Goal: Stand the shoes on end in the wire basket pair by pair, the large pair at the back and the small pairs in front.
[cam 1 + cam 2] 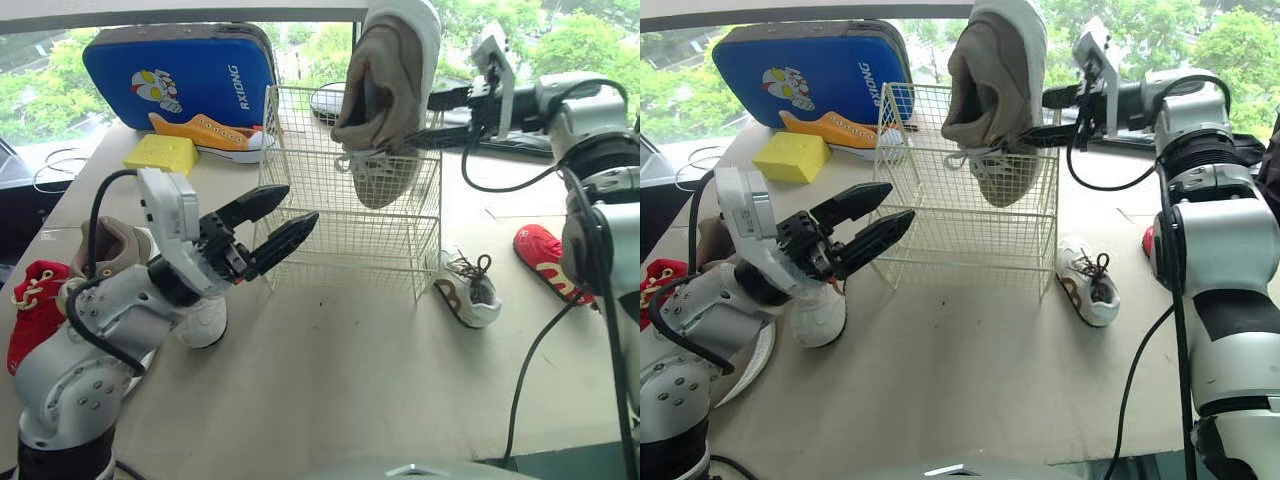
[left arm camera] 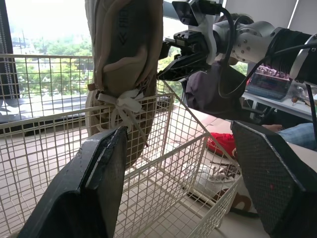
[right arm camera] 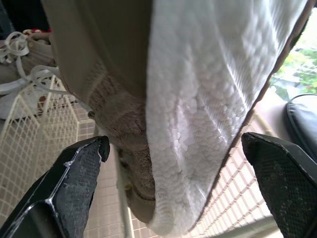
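Observation:
My right gripper (image 1: 426,120) is shut on a large beige shoe (image 1: 385,90) and holds it toe down over the wire basket (image 1: 330,240), toe just inside the rim. The white sole (image 3: 198,99) lies between the fingers in the right wrist view. My left gripper (image 1: 300,205) stands open, nothing in it, just in front of the basket's left front corner. A small white shoe (image 1: 468,288) lies right of the basket. The second large beige shoe (image 1: 110,250) and a small white shoe (image 1: 205,322) sit behind my left arm.
Red shoes lie at the far left (image 1: 35,305) and far right (image 1: 545,260) of the table. At the back left are an orange shoe (image 1: 210,135), a yellow sponge (image 1: 162,152) and a blue case (image 1: 180,70).

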